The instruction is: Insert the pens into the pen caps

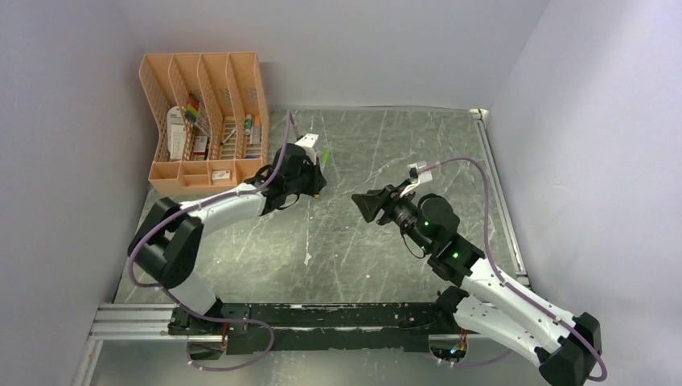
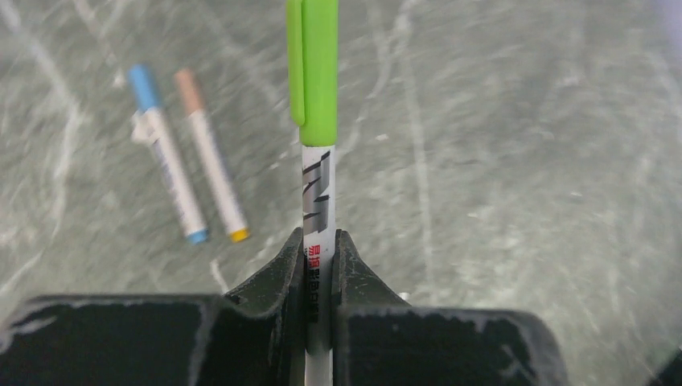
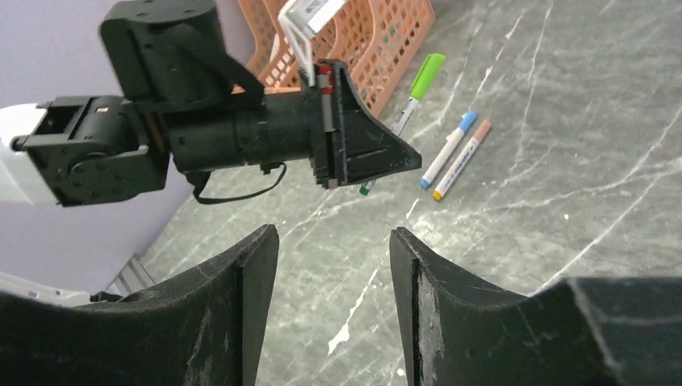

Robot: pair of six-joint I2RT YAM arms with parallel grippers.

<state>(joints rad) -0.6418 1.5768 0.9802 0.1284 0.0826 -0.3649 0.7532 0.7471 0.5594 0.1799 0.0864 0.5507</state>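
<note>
As the top camera sees it, left gripper (image 1: 318,183): closed on the green pen (image 1: 326,154), held over the table (image 1: 386,153) near the peach organiser (image 1: 205,121).
Right gripper (image 1: 363,205): points toward the left one across a gap, not touching it.
Other pens, top view: cannot make them out.
Left wrist view, left gripper (image 2: 319,241): pinched tight on the white barrel of the green pen (image 2: 318,185), which sticks out beyond the tips.
Green cap (image 2: 314,56): seated on the far end of that pen.
Blue pen (image 2: 167,157): lies flat on the table, left of the held pen, with the blue cap (image 2: 145,87) on its far end.
Pink pen (image 2: 211,157): just beside the blue pen, roughly parallel, with the pink cap (image 2: 191,90) on.
Right wrist view, right gripper (image 3: 334,241): jaws stand well apart and empty, with bare table showing between them.
Left gripper (image 3: 402,157): ahead of the right one, clamped on the tilted green pen (image 3: 406,112), with the green cap (image 3: 428,72) at the far end.
Blue pen (image 3: 446,153) and pink pen (image 3: 462,161): side by side on the table, right of the left gripper, both capped.
</note>
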